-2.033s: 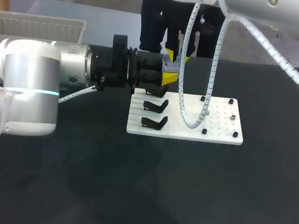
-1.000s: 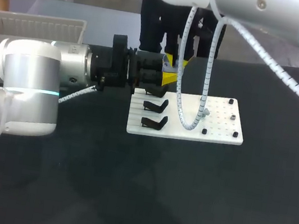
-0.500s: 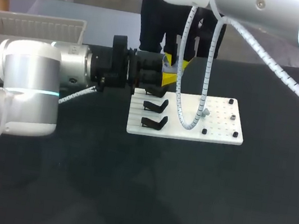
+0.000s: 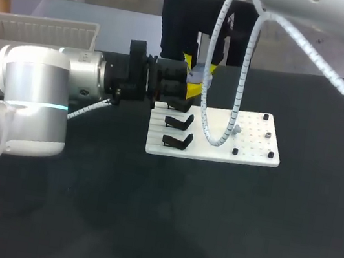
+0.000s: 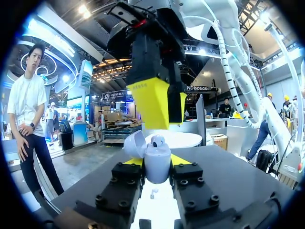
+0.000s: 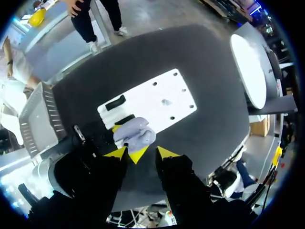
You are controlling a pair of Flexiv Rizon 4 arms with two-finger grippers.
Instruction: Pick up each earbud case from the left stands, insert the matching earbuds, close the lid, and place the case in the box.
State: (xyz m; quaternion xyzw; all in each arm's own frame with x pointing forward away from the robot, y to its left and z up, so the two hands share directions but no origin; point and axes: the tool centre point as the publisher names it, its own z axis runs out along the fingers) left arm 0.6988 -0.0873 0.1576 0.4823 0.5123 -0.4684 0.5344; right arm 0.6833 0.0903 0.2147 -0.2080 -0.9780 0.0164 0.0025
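My left gripper (image 4: 190, 87) is shut on a lavender earbud case (image 4: 198, 77), holding it above the far left end of the white board (image 4: 248, 141). In the left wrist view the case (image 5: 157, 162) sits between the fingers, its lid (image 5: 135, 144) tipped open and a white earbud (image 5: 157, 140) in the top. My right gripper (image 5: 157, 102) hangs just above the case, its yellow tips apart. From the right wrist view the case (image 6: 134, 133) lies ahead of the open right gripper (image 6: 142, 153), untouched by it. Two black stands (image 4: 178, 122) on the board carry no case.
A grey tray (image 4: 37, 32) stands at the far left of the table behind my left arm. The board's right half carries black pegs (image 4: 234, 151) and a small pale part (image 4: 268, 136). Dark tabletop spreads in front of the board.
The right gripper's fingers have spread apart. The left arm and the case have stayed put.
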